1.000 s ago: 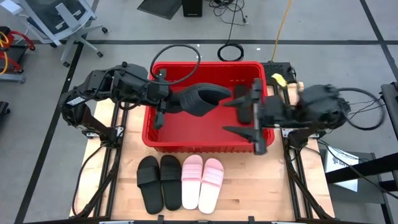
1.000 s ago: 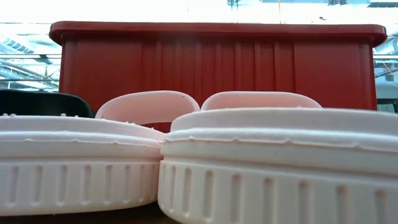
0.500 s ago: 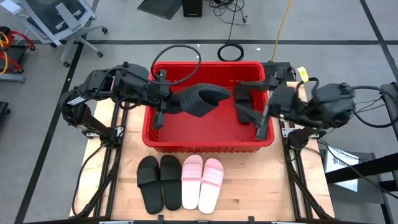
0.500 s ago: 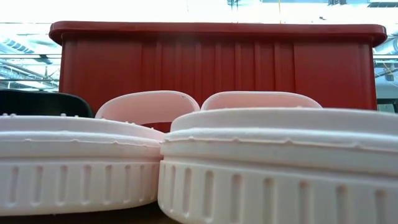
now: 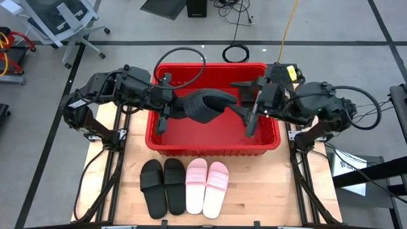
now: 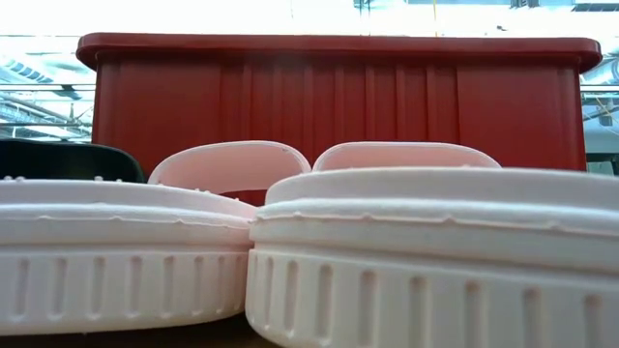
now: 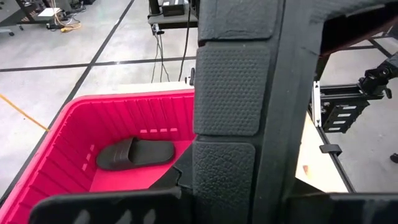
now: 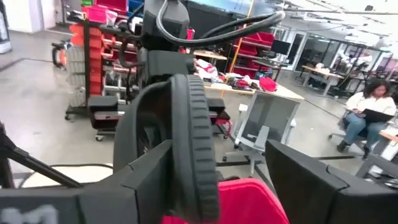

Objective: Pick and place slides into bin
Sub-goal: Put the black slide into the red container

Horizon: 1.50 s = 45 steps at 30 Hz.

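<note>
One black slide (image 7: pixel 132 154) already lies in the red bin (image 5: pixel 166 141), a second (image 5: pixel 202 104) hangs over it clamped in the left claw (image 5: pixel 173 108) — the right claw (image 5: pixel 251 105) spread empty beside it — with four slides (image 5: pixel 184 185) left on the counter (image 5: pixel 267 191).

Glossy red plastic bin (image 5: pixel 166 141); matte black slide (image 5: pixel 205 105); wood table (image 5: pixel 254 191).

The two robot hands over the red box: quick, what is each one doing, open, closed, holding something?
Left hand: closed on a black slide above the bin.
Right hand: open around the same slide, holding nothing yet.
</note>
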Tool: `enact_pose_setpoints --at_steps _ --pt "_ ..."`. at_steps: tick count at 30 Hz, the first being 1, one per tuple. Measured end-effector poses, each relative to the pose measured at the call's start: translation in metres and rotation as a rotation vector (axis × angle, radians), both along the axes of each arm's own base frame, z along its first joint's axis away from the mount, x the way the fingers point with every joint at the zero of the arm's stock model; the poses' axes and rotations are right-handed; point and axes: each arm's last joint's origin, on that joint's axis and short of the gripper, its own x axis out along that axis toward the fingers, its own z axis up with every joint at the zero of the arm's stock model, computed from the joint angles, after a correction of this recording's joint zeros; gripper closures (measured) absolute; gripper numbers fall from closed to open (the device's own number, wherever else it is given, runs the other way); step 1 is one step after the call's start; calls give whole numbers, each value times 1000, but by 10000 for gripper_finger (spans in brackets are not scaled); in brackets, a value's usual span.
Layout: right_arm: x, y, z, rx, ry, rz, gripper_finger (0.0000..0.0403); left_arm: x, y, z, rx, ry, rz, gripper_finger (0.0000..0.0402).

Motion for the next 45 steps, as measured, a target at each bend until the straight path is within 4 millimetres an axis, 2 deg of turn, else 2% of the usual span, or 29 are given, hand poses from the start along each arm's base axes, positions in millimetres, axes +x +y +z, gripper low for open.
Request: enact_pose_setpoints --at_steps 6,13,18,24,34,41,45 --pt "6 -1 -2 17 -4 -10 212 0 0 -1 4 8 -1 342" --pt "5 -1 -1 19 -15 -8 288 -1 1 -3 14 29 16 336" --pt "5 1 -3 72 -2 67 320 -4 2 -7 21 79 25 335" --pt "6 2 -17 130 103 72 301 -8 2 -14 28 169 20 335" --pt "6 -2 -24 212 161 107 245 -12 2 -19 29 238 22 335" --pt "16 -10 -35 246 230 106 244 -12 1 -20 14 238 1 334" --pt "23 -11 -37 266 234 134 246 -5 0 -24 14 264 -1 334"
